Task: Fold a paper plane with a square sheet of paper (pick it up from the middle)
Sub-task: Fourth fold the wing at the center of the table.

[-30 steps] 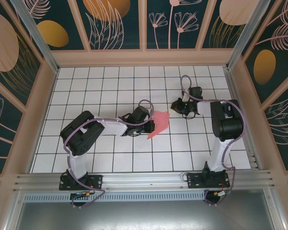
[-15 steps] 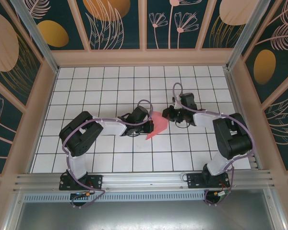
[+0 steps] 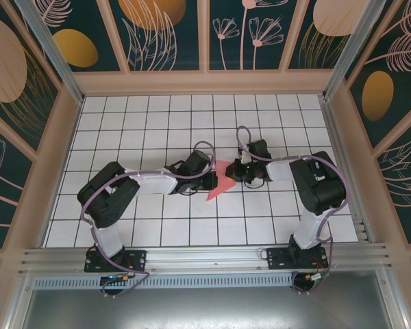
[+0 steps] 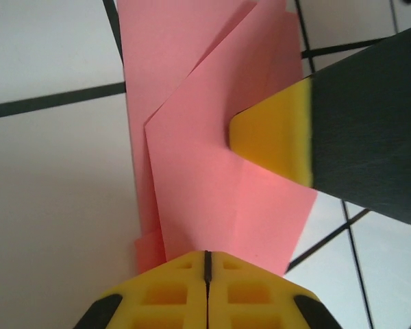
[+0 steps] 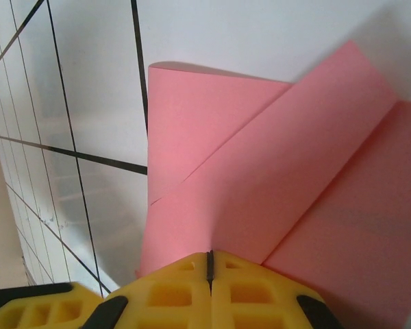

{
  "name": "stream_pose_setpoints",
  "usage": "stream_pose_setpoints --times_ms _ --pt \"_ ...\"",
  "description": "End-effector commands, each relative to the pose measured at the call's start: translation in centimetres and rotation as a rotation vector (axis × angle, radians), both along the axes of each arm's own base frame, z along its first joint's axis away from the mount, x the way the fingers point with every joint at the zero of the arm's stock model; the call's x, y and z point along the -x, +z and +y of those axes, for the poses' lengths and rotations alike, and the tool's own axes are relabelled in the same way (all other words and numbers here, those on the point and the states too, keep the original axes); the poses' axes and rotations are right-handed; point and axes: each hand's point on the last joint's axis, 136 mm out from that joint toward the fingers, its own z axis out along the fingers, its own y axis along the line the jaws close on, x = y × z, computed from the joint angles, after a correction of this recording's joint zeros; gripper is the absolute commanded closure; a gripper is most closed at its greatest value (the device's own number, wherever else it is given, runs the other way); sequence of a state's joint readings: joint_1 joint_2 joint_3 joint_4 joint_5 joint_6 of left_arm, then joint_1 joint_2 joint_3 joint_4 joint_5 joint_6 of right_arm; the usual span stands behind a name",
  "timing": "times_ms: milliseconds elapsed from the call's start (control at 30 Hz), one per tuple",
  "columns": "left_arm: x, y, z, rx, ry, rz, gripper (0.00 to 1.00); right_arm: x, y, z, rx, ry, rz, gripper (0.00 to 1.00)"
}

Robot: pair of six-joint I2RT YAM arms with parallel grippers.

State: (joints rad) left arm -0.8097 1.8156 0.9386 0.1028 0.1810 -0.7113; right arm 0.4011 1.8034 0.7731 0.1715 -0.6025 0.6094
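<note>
The square sheet of paper (image 3: 221, 184) is pink-red and folded into a pointed shape with diagonal creases, lying mid-table between the two grippers. My left gripper (image 3: 213, 179) is shut on its left edge; in the left wrist view the paper (image 4: 205, 171) runs out from the closed jaws (image 4: 205, 255). My right gripper (image 3: 237, 173) is shut, and its yellow fingertip (image 4: 274, 137) presses onto the paper's top layer from the right. In the right wrist view the creased paper (image 5: 260, 171) spreads out just beyond the closed jaws (image 5: 209, 255).
White tiles with black grid lines (image 3: 151, 130) cover the table. Wooden rails (image 3: 205, 82) and patterned walls enclose it on three sides. The arm bases stand on the metal rail (image 3: 205, 257) at the near edge.
The right arm has swung left from the table's right side until its shut gripper meets the paper. The left gripper has kept its hold and the paper has stayed in much the same place.
</note>
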Motion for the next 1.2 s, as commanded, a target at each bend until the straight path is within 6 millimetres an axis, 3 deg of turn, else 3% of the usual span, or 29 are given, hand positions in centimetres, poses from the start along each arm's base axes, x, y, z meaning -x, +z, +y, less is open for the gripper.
stream_pose_setpoints --times_ms 0,133,233,333,367,600,900,1167 --pt "-1.4 3.7 0.4 0.043 0.073 -0.056 0.88 0.6 -3.4 -1.7 0.121 -0.049 0.070 0.95" --pt "-1.0 5.5 -0.1 0.129 0.073 -0.064 0.82 0.9 -3.9 -2.0 0.140 -0.058 0.085 0.96" --pt "-0.1 5.5 -0.9 0.183 0.038 -0.035 0.81 1.0 -4.0 -2.2 0.152 -0.057 0.087 0.95" --pt "0.6 4.8 -1.4 0.216 0.015 0.003 0.81 1.2 -3.9 -2.1 0.154 -0.052 0.085 0.95" --pt "0.9 3.4 -1.4 0.200 0.014 0.032 0.81 1.1 -3.9 -2.2 0.155 -0.053 0.084 0.95" --pt "2.4 0.5 -1.7 0.202 -0.018 0.130 0.81 1.3 -4.1 -2.3 0.164 -0.052 0.093 0.96" --pt "3.6 -2.9 0.4 0.098 0.004 0.190 0.82 1.6 -4.6 -2.7 0.185 -0.054 0.109 0.96" --pt "4.5 -3.8 1.8 0.050 0.017 0.201 0.82 1.9 -5.0 -3.0 0.204 -0.056 0.123 0.96"
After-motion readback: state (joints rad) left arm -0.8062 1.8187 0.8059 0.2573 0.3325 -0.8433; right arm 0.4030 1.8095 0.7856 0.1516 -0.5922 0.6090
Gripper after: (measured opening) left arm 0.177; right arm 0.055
